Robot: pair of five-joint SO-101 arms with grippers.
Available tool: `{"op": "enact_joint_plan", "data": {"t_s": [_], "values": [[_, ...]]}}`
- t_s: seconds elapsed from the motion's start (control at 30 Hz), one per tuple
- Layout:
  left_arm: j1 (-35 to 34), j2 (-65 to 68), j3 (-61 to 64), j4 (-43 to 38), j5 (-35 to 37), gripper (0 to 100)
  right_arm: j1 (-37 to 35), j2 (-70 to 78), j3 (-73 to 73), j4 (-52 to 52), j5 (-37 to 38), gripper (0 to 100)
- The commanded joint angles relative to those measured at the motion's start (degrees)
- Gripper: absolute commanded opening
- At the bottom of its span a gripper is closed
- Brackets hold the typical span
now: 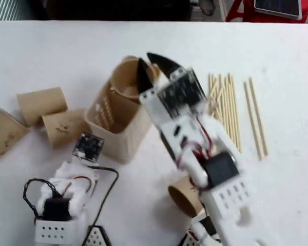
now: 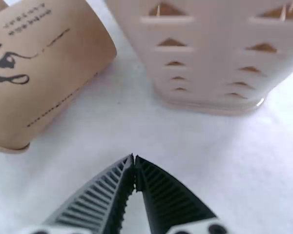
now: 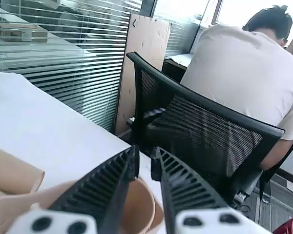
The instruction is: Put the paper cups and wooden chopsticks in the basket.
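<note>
1. White counter carries everything; one loose cup lies in front of the basket.
2. Left tool, jaws together and empty, sits low before the basket.
3. Three cups lie left of the basket.
4. Right tool, jaws slightly apart and empty, hangs over the basket's rim above the cup inside.
5. Chopsticks lie right of the basket.

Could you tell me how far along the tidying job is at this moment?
Done: one paper cup appears to sit in the basket. In hand: nothing; the right gripper hangs open above that cup, the left gripper is shut, empty. Left: four cups on the table, all the chopsticks.
</note>
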Motion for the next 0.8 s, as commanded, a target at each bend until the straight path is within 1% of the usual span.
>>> {"op": "enact_joint_plan", "data": {"t_s": [0.0,0.07,0.1,0.2,0.27,0.3,0.43,0.5,0.53,0.67,0.77], "values": [[0.6,-0.4,-0.1,0.4,-0.3,2,0.0,-8.7,-1.0,17.0,0.6,5.2],[0.6,-0.4,-0.1,0.4,-0.3,2,1.6,-12.2,-1.0,28.8,1.1,5.2],[0.6,-0.4,-0.1,0.4,-0.3,2,2.5,-13.7,-1.0,34.4,3.5,5.3],[0.6,-0.4,-0.1,0.4,-0.3,2,3.6,-15.7,0.5,49.2,18.4,5.3],[0.6,-0.4,-0.1,0.4,-0.3,2,3.6,-16.0,3.4,55.6,27.3,5.3],[0.6,-0.4,-0.1,0.4,-0.3,2,3.9,-16.2,5.1,57.4,30.6,5.3],[0.6,-0.4,-0.1,0.4,-0.3,2,3.4,-15.7,11.9,62.5,39.6,5.6],[0.6,-0.4,-0.1,0.4,-0.3,2,2.4,-15.7,15.2,65.0,44.7,8.9],[0.6,-0.4,-0.1,0.4,-0.3,2,2.1,-15.8,16.9,65.8,46.1,11.8],[0.6,-0.4,-0.1,0.4,-0.3,2,1.1,-15.8,20.1,65.3,46.8,24.9],[0.6,-0.4,-0.1,0.4,-0.3,2,-0.2,-15.8,20.4,64.6,46.9,31.7]]}}
